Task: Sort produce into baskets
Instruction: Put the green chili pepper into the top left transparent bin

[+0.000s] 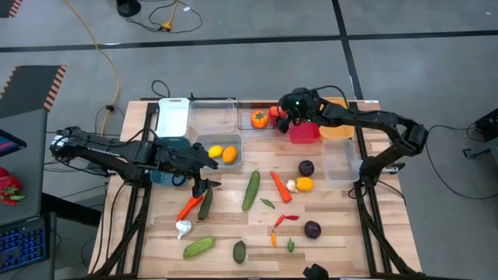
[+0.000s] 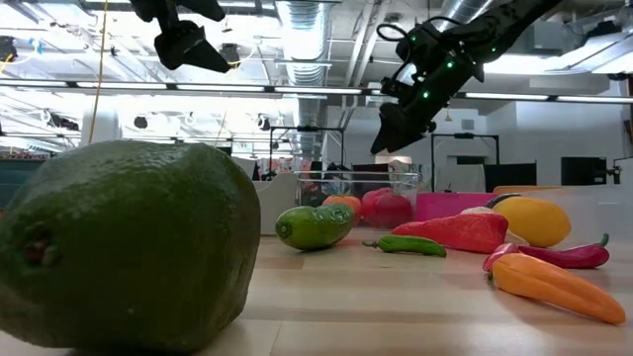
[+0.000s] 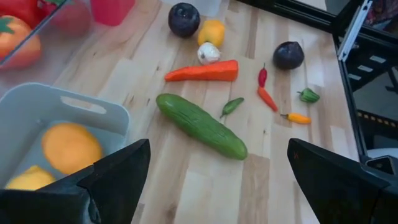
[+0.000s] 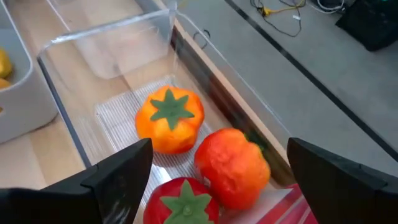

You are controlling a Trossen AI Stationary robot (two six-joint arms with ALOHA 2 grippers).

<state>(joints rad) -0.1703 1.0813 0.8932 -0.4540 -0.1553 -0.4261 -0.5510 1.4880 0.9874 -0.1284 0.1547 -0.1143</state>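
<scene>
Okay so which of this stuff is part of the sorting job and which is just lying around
Part of the job:
cucumber
carrot
purple ball
garlic
grey-blue tub
red tub
white tub

Just lying about:
yellow cable
keyboard

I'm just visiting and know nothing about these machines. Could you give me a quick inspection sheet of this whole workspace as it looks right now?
Surface: wooden table, toy produce scattered across it.
Job's things: grey-blue tub holds a lemon and an orange fruit; clear tub holds three tomatoes; cucumber and carrot lie loose.
Clutter: yellow cable, keyboard.
Grippers: left gripper open, empty, beside the grey-blue tub; right gripper open above the tomatoes.
Cables: yellow cable on the floor.
Surroundings: grey floor, a keyboard at left.
</scene>
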